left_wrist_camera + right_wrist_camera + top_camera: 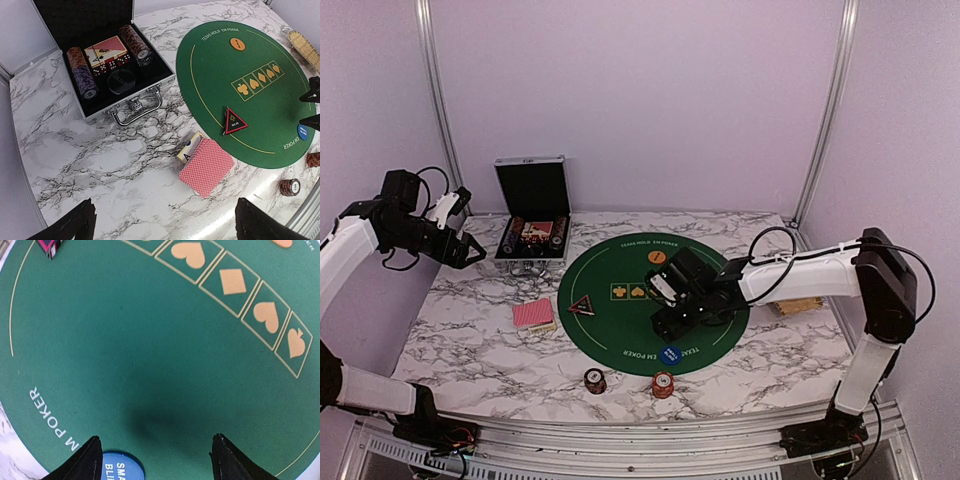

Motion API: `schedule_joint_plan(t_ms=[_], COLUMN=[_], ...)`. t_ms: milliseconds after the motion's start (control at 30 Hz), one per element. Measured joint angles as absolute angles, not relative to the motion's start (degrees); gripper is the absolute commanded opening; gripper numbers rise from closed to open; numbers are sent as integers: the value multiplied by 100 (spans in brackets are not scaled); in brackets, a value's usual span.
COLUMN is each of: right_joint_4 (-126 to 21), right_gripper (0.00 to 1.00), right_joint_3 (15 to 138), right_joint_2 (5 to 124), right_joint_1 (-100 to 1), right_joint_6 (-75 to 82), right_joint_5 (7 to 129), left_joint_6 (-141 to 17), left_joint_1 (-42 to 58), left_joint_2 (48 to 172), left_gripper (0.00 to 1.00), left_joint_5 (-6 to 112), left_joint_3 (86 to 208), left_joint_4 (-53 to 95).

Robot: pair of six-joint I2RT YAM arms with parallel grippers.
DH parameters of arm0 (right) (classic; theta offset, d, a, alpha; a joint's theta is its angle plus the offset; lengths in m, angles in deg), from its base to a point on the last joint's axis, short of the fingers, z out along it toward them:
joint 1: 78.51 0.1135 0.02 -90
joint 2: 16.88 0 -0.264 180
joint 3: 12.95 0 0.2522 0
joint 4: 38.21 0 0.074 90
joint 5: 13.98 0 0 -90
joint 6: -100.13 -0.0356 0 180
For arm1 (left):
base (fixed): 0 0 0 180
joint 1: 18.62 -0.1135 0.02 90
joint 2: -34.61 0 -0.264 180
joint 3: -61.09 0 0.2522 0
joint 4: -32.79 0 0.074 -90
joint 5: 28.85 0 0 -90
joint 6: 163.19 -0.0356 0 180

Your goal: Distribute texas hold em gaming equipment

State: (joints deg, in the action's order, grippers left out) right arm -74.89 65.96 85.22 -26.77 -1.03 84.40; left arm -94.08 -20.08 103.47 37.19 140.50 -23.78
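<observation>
On the round green poker mat [620, 320] lie a red-edged triangular marker [582, 306], an orange disc [658, 257] and a blue disc [671, 354]. My right gripper [676, 322] hovers open just above the mat. The blue disc [122, 468] lies flat beside its left finger [85, 462], with nothing between the jaws. A pink-red-backed card deck [206, 166] rests on the marble left of the mat. Two chip stacks [595, 380] [663, 384] stand near the front edge. My left gripper [455, 245] is raised at the far left, open and empty.
An open black metal-edged case [532, 225] holding chip rows and cards stands at the back left. A woven basket [304, 47] sits right of the mat, partly behind my right arm. Frame posts rise at both back corners.
</observation>
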Motion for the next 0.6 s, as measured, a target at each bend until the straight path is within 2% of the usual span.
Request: schedule_joint_plan(t_ms=[600], right_joint_4=[-7832], right_gripper=[74], right_joint_3=[6482], right_joint_2=[8636], right_joint_1=[-2226], right_joint_6=[-162], right_joint_5=[8248], left_joint_6=[-9421], left_joint_1=[-2008], left_joint_2=[10334], left_gripper=[99], left_joint_5=[3716], left_joint_3=[14096], left_joint_4=[-2431])
